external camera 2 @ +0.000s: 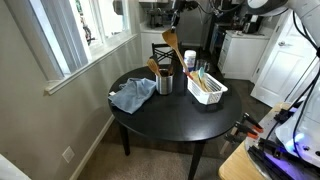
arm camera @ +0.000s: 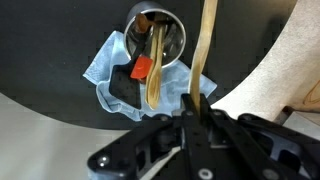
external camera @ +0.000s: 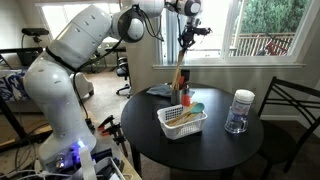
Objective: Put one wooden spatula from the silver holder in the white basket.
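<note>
My gripper (arm camera: 196, 104) is shut on the broad end of the wooden spatula (arm camera: 207, 45), which hangs down from it, lifted clear above the silver holder (arm camera: 157, 38). In both exterior views the gripper (external camera: 187, 36) (external camera 2: 176, 12) is high over the round black table, with the spatula (external camera: 180, 70) (external camera 2: 170, 42) below it. The silver holder (external camera 2: 165, 83) stands near the table's middle and still holds other wooden utensils and a red one. The white basket (external camera: 182, 122) (external camera 2: 207, 89) sits beside the holder with several items in it.
A crumpled blue cloth (external camera 2: 130, 97) (arm camera: 112, 70) lies beside the holder. A clear jar with a white lid (external camera: 239, 110) stands on the table past the basket. A black chair (external camera: 290, 115) is at the table's side. A window sill and wall run close behind.
</note>
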### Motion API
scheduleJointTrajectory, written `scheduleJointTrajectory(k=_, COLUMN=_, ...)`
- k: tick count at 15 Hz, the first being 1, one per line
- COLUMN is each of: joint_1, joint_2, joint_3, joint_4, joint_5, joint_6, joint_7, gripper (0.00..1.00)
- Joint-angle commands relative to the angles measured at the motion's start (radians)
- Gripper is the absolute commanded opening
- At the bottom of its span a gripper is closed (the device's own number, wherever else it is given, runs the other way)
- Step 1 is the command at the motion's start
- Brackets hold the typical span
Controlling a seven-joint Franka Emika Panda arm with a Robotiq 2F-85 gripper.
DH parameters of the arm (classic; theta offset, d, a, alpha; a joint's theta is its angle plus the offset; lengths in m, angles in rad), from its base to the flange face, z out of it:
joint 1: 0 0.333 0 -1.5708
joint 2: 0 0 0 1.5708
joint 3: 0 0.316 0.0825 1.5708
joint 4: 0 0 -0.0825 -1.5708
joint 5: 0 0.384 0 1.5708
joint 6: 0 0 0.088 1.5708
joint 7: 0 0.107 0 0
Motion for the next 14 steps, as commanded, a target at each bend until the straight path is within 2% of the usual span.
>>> scheduleJointTrajectory(k=1, joint_1=0.001, joint_2=0.0, joint_3=0.003, joint_4=0.0, joint_5=0.0, joint_6=0.0, joint_7=0.0, gripper=0.07)
scheduleJointTrajectory(k=7, joint_1=0.002, joint_2=0.0, joint_3=0.006, joint_4=0.0, joint_5=0.0, joint_6=0.0, joint_7=0.0, gripper=0.06)
scheduleJointTrajectory(k=9, joint_1=-0.01, joint_2=-0.021, joint_3=0.012, joint_4=-0.034, joint_5=0.008, joint_6=0.028, joint_7=-0.037, gripper=0.06)
scheduleJointTrajectory(k=14, joint_1=-0.039, joint_2=-0.052, joint_3=0.008, joint_4=-0.098, joint_5=0.019, joint_6=0.102, joint_7=-0.032, gripper=0.06)
